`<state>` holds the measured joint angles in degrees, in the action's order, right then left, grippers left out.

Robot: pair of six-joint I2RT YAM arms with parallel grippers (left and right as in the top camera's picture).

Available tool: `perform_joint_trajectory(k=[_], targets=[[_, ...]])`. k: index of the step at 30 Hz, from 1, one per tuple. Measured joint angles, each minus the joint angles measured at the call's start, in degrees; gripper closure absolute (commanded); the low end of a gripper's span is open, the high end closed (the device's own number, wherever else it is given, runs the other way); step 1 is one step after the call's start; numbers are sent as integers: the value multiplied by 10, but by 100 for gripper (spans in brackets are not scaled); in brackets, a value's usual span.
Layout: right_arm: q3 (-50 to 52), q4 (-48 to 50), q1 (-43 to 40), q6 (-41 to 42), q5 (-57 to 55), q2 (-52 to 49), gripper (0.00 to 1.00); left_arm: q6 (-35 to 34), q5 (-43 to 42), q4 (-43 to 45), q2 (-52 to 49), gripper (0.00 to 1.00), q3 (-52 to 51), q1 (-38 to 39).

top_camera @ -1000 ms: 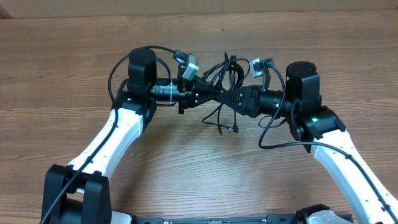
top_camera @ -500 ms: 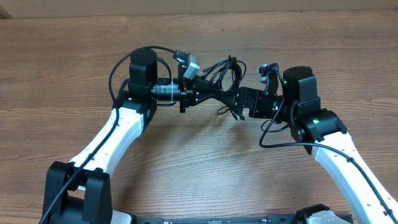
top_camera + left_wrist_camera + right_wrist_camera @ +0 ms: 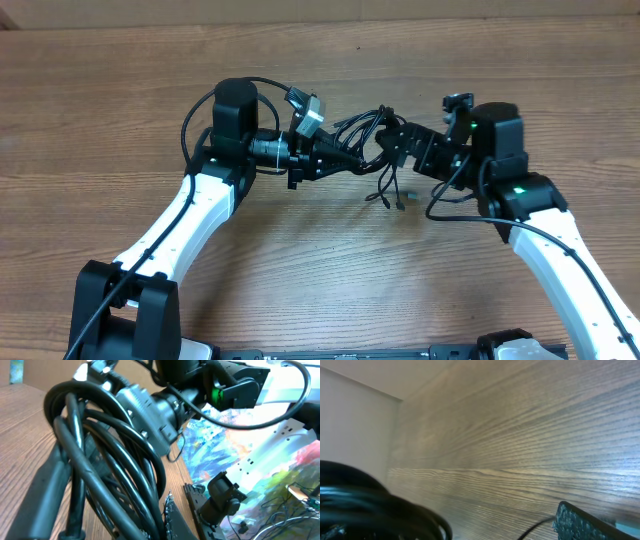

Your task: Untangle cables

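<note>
Right pincer (image 3: 393,148) swung away, open; left pincer (image 3: 350,163) clamps the cables (image 3: 358,127).

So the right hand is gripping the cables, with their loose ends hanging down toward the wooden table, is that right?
Not quite: it is the left hand that grips the cables, as the overhead view shows. The right hand stands open beside them. The loose ends do hang down toward the wooden table.
</note>
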<state>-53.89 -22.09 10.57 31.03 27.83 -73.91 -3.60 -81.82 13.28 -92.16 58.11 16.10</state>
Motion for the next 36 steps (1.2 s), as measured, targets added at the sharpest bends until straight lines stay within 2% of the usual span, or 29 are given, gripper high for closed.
perform_joint_trajectory(k=[8, 14, 22, 24, 27, 28, 29, 33, 34, 36], targets=[[0, 4, -41, -14, 74, 63, 0, 8, -1, 0, 0, 93, 0, -21], [0, 4, -41, -22, 140, 111, 0, 30, -1, 0, 0, 96, 0, -27], [0, 5, -41, -22, 151, 101, 0, 83, -1, 0, 0, 96, 0, -27], [0, 4, -41, -17, 147, 92, 4, 90, -1, 0, 0, 96, 0, -27], [0, 1, -41, 24, 142, 78, 9, 108, 0, 0, 0, 96, 0, -27], [0, -1, -41, 47, 142, 73, 15, 114, 2, 0, 0, 96, 0, -27], [0, -1, -41, 66, 141, 69, 18, 119, 5, 0, 0, 96, 0, -27], [0, -18, -41, 150, 142, 54, 18, 133, 12, 0, 0, 96, 0, -27], [0, -19, -41, 166, 140, 50, 21, 135, 13, 0, 0, 96, 0, -27], [0, -17, -41, 174, 132, 45, 19, 141, 15, 0, 0, 96, 0, -27]])
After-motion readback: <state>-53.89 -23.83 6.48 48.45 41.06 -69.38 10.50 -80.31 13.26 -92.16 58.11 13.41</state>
